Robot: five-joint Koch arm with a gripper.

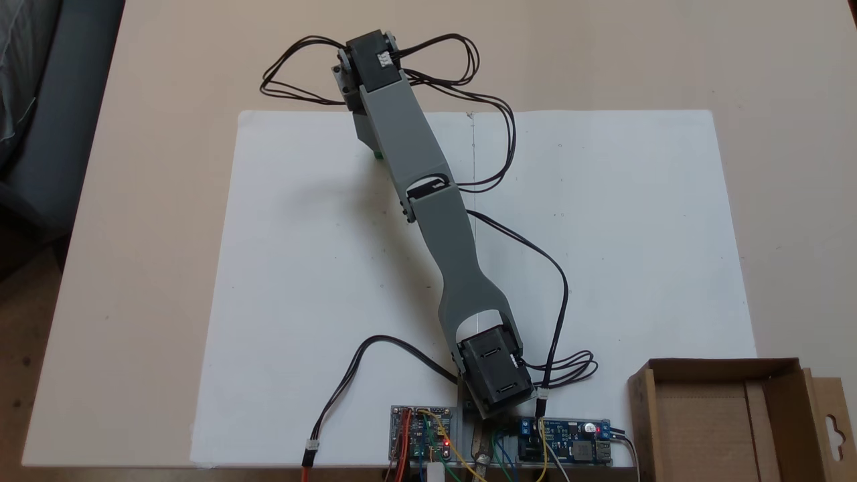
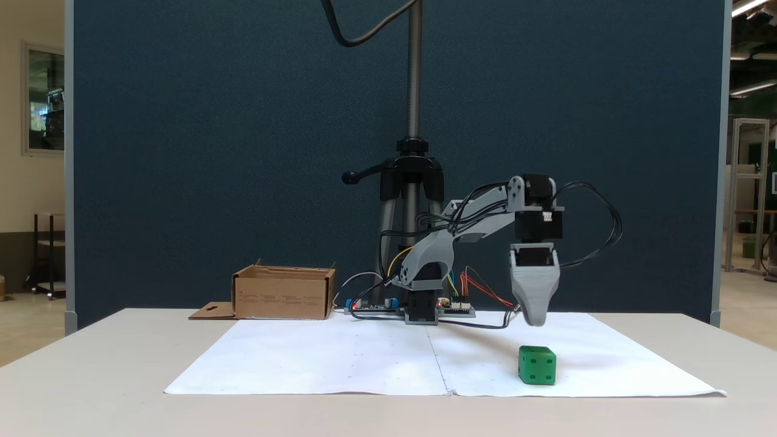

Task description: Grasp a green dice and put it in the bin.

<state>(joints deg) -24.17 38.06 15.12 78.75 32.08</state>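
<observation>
The green dice point(image 2: 537, 365) sits on the white paper, near that sheet's front edge in a fixed view. From above, just a green sliver of the dice point(image 1: 379, 156) peeks out beside the arm. My gripper point(image 2: 534, 320) points down at a slant and hangs a short way above the dice, not touching it. Its jaws line up one behind the other, so their state is unclear. The bin point(image 2: 282, 294), a shallow brown cardboard box, stands beside the arm's base; the bin point(image 1: 720, 366) has nothing inside.
A white paper sheet point(image 1: 301, 281) covers the middle of the beige table. Circuit boards point(image 1: 422, 432) and loose black cables point(image 1: 556, 294) lie around the arm's base. A tripod pole point(image 2: 414, 79) rises behind the base, before a dark blue partition.
</observation>
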